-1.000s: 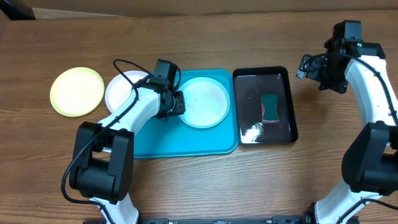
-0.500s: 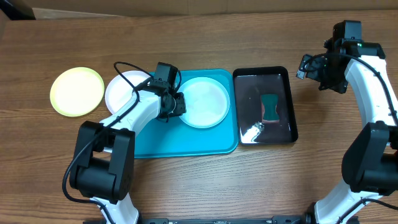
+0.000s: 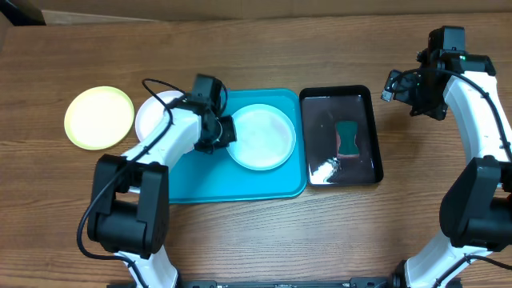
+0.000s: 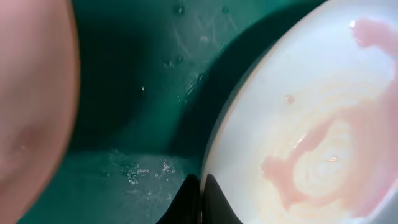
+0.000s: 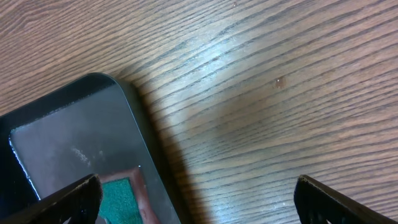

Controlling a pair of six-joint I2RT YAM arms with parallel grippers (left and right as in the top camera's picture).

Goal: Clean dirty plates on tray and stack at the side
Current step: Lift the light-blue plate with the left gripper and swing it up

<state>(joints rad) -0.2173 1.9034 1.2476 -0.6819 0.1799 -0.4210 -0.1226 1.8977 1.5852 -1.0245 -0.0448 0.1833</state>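
Observation:
On the turquoise tray [image 3: 216,180] lies the pale blue plate [image 3: 260,138]. My left gripper [image 3: 226,132] is shut on its left rim. Up close, the two black fingertips [image 4: 211,199] pinch the plate [image 4: 311,124] at its edge, and pinkish smears show on its face above the wet tray floor [image 4: 137,93]. The white plate [image 3: 152,120] rests on the tray's left end, and the yellow-green plate [image 3: 99,118] on the table left of the tray. My right gripper [image 3: 398,84] hangs open at the far right, over the table just beyond the black tray's corner [image 5: 68,137], holding nothing [image 5: 199,186].
A glossy black tray [image 3: 340,100] sits right of the turquoise one, holding a green sponge [image 3: 348,138] and some foam. The sponge's corner [image 5: 118,199] shows near my right gripper's left finger. A cardboard edge runs along the back of the table.
My left gripper has closed on the pale blue plate's rim, and the plate has shifted slightly toward the front. The right arm has stayed still.

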